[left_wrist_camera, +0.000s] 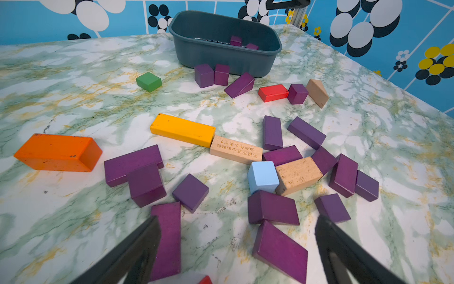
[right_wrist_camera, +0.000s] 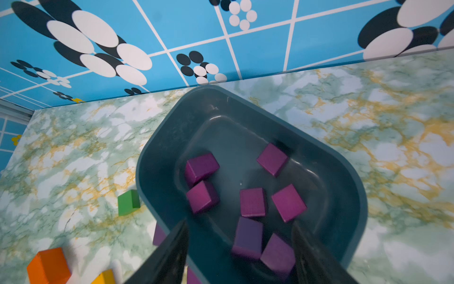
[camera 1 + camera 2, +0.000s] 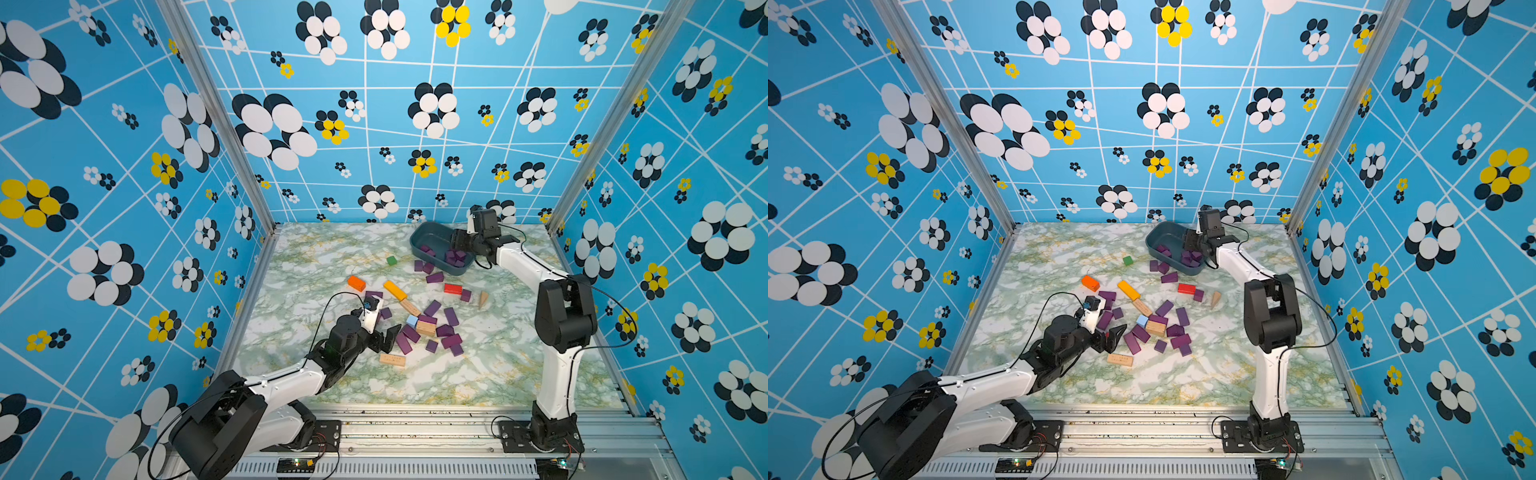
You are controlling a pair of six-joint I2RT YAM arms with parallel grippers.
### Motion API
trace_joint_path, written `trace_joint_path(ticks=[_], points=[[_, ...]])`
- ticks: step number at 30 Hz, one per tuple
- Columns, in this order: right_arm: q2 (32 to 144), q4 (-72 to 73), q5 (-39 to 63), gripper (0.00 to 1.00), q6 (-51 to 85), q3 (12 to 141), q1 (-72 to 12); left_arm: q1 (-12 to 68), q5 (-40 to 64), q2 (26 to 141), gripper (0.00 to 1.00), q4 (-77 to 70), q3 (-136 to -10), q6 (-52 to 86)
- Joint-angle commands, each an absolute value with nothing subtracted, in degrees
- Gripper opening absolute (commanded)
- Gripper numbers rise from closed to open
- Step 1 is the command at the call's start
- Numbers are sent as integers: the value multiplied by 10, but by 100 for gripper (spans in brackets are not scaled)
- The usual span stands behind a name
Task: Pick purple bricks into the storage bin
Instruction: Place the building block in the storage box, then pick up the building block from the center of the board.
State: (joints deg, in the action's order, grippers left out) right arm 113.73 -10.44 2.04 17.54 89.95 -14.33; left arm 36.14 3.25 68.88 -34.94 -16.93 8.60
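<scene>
The storage bin (image 3: 420, 246) (image 3: 1156, 243) stands at the far right of the marble table, with several purple bricks (image 2: 253, 202) lying inside. My right gripper (image 2: 239, 225) (image 3: 457, 241) hovers over the bin's near end, jaws apart and holding nothing. A blurred purple brick (image 2: 247, 238) lies just below them in the bin. More purple bricks (image 3: 432, 328) (image 1: 272, 209) are scattered mid-table, and a few (image 1: 204, 75) sit against the bin's outer wall. My left gripper (image 1: 237, 221) (image 3: 392, 334) is open low over the pile's near-left edge, with a long purple bar (image 1: 168, 241) beside one finger.
Also on the table are an orange block (image 3: 356, 282), a yellow bar (image 3: 395, 289), a red block (image 3: 452, 288), a green cube (image 3: 391, 260), a light-blue cube (image 1: 262, 175) and tan wooden blocks (image 3: 392, 360) (image 1: 298, 174). Patterned walls enclose the table on three sides.
</scene>
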Motion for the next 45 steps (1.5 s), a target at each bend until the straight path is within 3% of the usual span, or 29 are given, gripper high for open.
trace_joint_path(ticks=[1,6,11,16,24,32,38,45], points=[[1042,-90,11,69,158,814,-144,360,13,679,99,-331,-186,96],[906,-46,-11,77,158,650,-144,358,6,682,100,-313,-194,101],[808,-4,45,99,108,540,-134,353,-16,686,100,-296,-201,103],[756,20,102,99,129,467,-123,347,-65,689,99,-274,-218,134],[715,154,202,99,215,314,-123,336,-124,760,99,-79,-357,166],[713,152,155,99,256,254,-123,314,-114,847,100,20,-448,170],[691,184,137,99,265,219,-132,291,-92,898,94,80,-498,176],[715,219,149,95,278,213,-138,288,-100,946,79,99,-537,160]])
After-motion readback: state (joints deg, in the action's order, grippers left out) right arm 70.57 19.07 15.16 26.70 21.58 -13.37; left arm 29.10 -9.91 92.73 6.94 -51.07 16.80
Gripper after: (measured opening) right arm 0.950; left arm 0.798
